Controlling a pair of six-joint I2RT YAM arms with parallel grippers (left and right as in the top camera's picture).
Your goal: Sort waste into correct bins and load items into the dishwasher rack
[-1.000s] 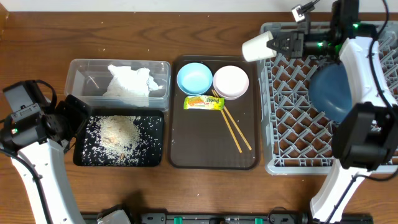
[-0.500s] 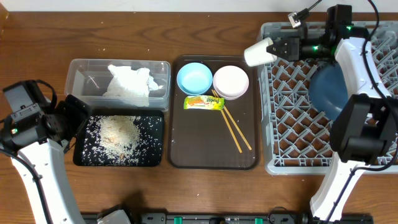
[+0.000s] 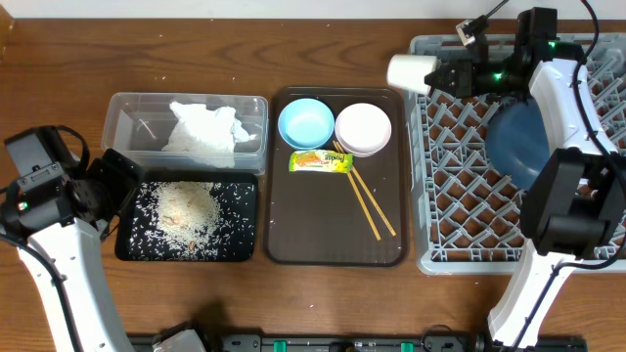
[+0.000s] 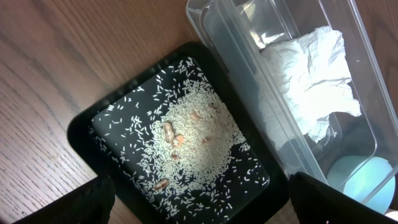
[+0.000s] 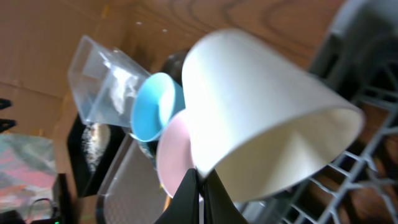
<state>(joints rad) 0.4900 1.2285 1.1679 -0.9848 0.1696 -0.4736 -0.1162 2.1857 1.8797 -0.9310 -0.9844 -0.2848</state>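
The right fingers (image 3: 438, 74) are pressed onto the small cream cup (image 3: 409, 71) and pinch it by its edge; in the right wrist view the two dark tips meet on the cup at the lower middle of the frame. The cup is held on its side, in the upper right part of the overhead frame, just at the upper left corner of the grey dishwasher rack (image 3: 460, 196). Inside the rack, on its right side, the dark-blue plate (image 3: 516, 142) stands among the pegs.

The left fingers (image 3: 125, 181) are spread wide and hold nothing. They are at the left of the frame, at the left end of the black tray (image 3: 186, 257). In the left wrist view they show as dark shapes in the two lower corners, with the tray between them.

The loose rice (image 3: 186, 207) lies in the black tray, most of it in a heap in the middle. Just above this tray stands the clear tub (image 3: 122, 112), and the crumpled white napkin (image 3: 203, 127) lies in it.

On the brown serving tray (image 3: 313, 225) in the middle of the table, the light-blue bowl (image 3: 305, 123) and the white bowl (image 3: 363, 129) sit side by side at the top. The snack wrapper (image 3: 320, 162) lies just below them, and the chopsticks (image 3: 367, 205) run from it toward the lower right
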